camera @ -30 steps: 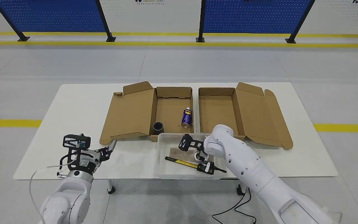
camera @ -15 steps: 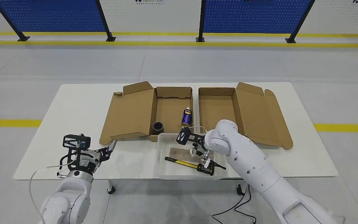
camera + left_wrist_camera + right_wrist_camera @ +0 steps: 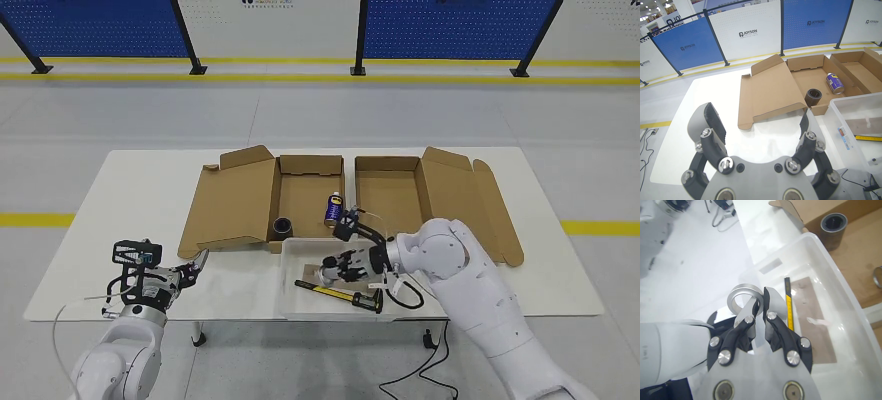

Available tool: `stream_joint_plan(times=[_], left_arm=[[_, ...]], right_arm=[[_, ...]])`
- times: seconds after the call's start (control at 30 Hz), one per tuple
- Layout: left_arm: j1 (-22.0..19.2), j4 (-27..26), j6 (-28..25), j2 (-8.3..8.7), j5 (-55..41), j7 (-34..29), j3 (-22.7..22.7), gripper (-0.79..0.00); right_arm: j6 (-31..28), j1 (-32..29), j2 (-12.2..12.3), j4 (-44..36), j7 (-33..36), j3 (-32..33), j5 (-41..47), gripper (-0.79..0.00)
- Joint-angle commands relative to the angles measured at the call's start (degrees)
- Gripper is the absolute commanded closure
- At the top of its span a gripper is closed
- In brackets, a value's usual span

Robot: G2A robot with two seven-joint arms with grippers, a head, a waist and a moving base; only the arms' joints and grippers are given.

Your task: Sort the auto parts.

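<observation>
My right gripper [image 3: 760, 298] is shut on the rim of a silver metal ring [image 3: 745, 288] and holds it just above the clear plastic bin [image 3: 829, 255]. From above, that gripper [image 3: 332, 270] hangs over the bin's middle. On the bin floor lies a yellow-and-black caliper [image 3: 789, 306]. The left cardboard box [image 3: 300, 175] contains a black cylinder [image 3: 283, 227] and a blue spray can [image 3: 333, 209]. My left gripper [image 3: 761, 121] is open with nothing in it, over the table's front left [image 3: 192, 268].
The right cardboard box [image 3: 400, 200] stands open beside the left one, flaps spread out. The bin [image 3: 290, 280] sits at the table's front edge, just in front of both boxes. Bare white table lies to the left of the boxes.
The right arm has swung its elbow to the right and turned its wrist, shifting the gripper within the bin area. The left arm has not moved.
</observation>
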Motion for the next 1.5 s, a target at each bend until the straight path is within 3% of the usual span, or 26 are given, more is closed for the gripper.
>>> stream_joint_plan(times=[0.0, 0.2, 0.4, 0.6, 0.7, 0.93, 1.2, 1.23, 1.37, 1.47], left_arm=[[0.0, 0.0, 0.0, 0.0, 0.0, 0.0, 0.0, -0.785], [0.0, 0.0, 0.0, 0.0, 0.0, 0.0, 0.0, -0.785], [0.0, 0.0, 0.0, 0.0, 0.0, 0.0, 0.0, -0.785], [0.0, 0.0, 0.0, 0.0, 0.0, 0.0, 0.0, -0.785], [0.0, 0.0, 0.0, 0.0, 0.0, 0.0, 0.0, -0.785], [0.0, 0.0, 0.0, 0.0, 0.0, 0.0, 0.0, -0.785], [0.0, 0.0, 0.0, 0.0, 0.0, 0.0, 0.0, -0.785], [0.0, 0.0, 0.0, 0.0, 0.0, 0.0, 0.0, -0.785], [0.0, 0.0, 0.0, 0.0, 0.0, 0.0, 0.0, -0.785], [0.0, 0.0, 0.0, 0.0, 0.0, 0.0, 0.0, -0.785]], right_arm=[[0.54, 0.32, 0.08, 0.74, 0.45, -0.6, 3.08, 0.0], [0.81, 1.73, 0.62, 2.23, -0.24, -1.41, 4.29, 0.0], [6.84, 1.95, 1.95, -1.83, -10.93, 2.66, -12.34, 0.0], [23.0, 0.65, 3.46, -8.21, -21.56, 7.69, -36.14, 0.0], [30.36, 0.45, 3.52, -8.34, -23.66, 7.84, -42.85, 0.0], [41.33, 3.6, 2.45, 0.99, -22.47, 2.61, -55.82, 0.0], [44.12, 6.58, 0.35, 13.36, -20.3, -2.11, -56.18, 0.0], [44.2, 6.85, 0.14, 14.28, -20.4, -2.32, -55.9, -0.012], [43.39, 7.91, -0.47, 16.97, -19.89, -2.86, -54.96, -0.289], [42.53, 8.47, -0.77, 17.85, -19.83, -2.92, -54.4, -0.323]])
